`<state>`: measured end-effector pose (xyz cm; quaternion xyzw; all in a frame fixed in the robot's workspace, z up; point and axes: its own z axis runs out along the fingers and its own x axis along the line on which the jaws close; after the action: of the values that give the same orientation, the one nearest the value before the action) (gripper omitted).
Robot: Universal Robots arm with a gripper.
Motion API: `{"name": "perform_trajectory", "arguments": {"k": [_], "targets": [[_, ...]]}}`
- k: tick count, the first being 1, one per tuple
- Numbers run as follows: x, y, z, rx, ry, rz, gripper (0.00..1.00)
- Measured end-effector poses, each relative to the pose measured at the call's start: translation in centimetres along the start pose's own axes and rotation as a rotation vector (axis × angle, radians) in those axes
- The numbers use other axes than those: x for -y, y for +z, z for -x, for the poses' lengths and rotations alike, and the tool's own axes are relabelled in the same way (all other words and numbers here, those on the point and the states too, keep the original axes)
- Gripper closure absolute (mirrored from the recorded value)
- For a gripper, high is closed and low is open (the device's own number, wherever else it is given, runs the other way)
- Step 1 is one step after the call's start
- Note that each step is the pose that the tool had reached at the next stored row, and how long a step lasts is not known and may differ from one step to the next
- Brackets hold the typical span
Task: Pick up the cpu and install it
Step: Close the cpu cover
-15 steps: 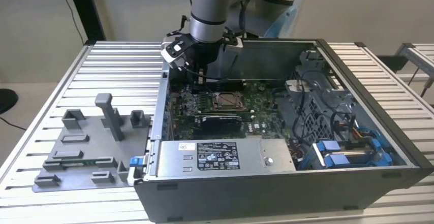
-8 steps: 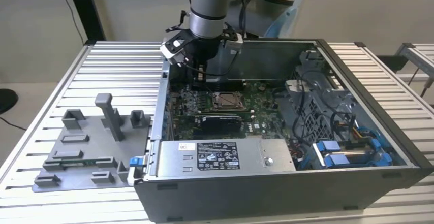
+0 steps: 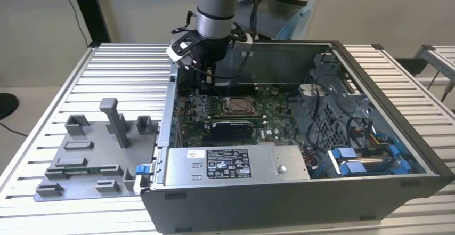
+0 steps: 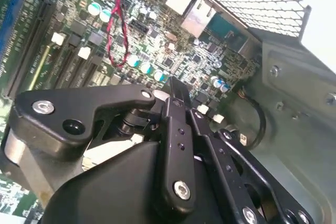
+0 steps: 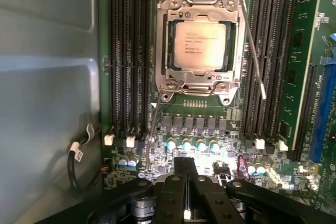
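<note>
- First wrist view is showing the cpu lying in the socket, apart from my gripper.
- Fingers are sitting closed, empty.
- I'm judging it light, rigid, delicate: grip edges.

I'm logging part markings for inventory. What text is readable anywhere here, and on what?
Pale silver square cpu in the metal-framed socket: printed lines, too small to read.
Black-and-white label on the large silver box: too blurred to read.
Small white sticker beside it: unreadable.
</note>
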<state>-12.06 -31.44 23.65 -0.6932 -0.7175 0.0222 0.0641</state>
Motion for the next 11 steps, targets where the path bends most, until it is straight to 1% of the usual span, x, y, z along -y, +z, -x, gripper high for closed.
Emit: {"name": "perform_trajectory", "arguments": {"k": [3, 5, 6, 9, 11], "targets": [[0.16, 0.06, -0.2, -0.0114, -0.007, 0.0035, 1.0], [0.38, 0.11, -0.3, -0.0174, -0.01, 0.0048, 1.0], [0.41, 0.12, -0.39, -0.0193, -0.013, 0.0054, 1.0], [0.42, 0.14, -0.75, -0.0222, -0.02, 0.0078, 1.0], [0.42, 0.15, -0.94, -0.0265, -0.025, 0.0097, 1.0]]}}
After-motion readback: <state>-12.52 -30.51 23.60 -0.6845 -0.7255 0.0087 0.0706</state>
